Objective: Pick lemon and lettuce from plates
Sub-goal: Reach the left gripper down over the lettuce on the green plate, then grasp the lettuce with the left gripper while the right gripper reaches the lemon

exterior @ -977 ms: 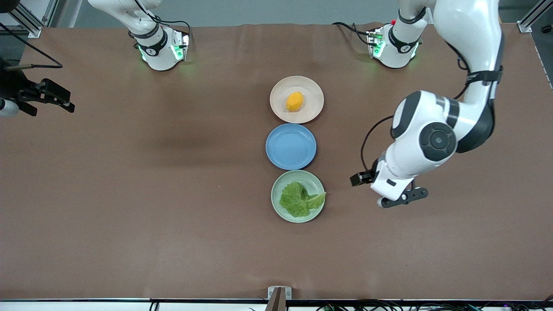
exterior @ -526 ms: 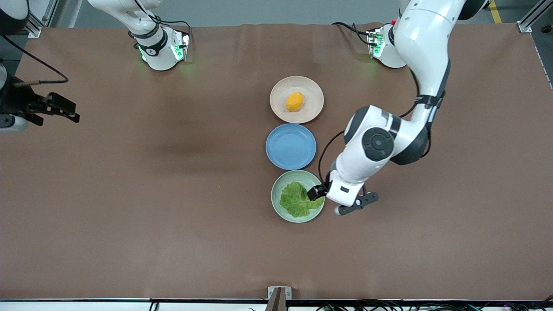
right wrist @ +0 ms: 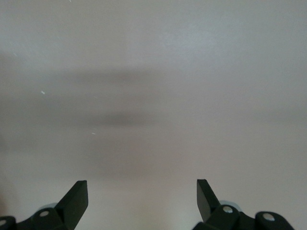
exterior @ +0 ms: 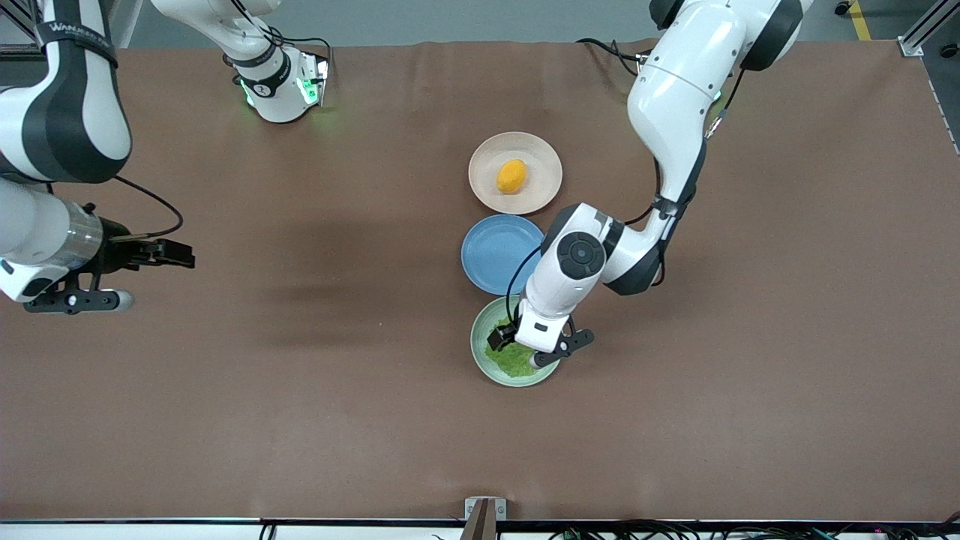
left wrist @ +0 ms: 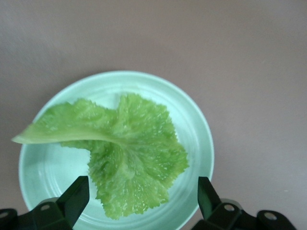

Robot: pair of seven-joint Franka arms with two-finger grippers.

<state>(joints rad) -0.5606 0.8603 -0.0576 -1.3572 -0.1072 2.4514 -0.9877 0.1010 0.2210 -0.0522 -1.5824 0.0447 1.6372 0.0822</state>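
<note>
Brown bench is carrying three plates in a row. Left gripper [left wrist: 139,203] is hovering spread over the lettuce [left wrist: 122,151] in the mint plate [left wrist: 199,132]: limp, light, best pinched at its ruffled middle. Right gripper [right wrist: 142,199] is moving, spread, over bare bench; the lemon [exterior: 511,175] is sitting on the beige-pink plate [exterior: 544,161].

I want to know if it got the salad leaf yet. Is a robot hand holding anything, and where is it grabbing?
Nothing is held. The left gripper is open over the lettuce on the mint green plate; the right gripper is open over bare table.
</note>
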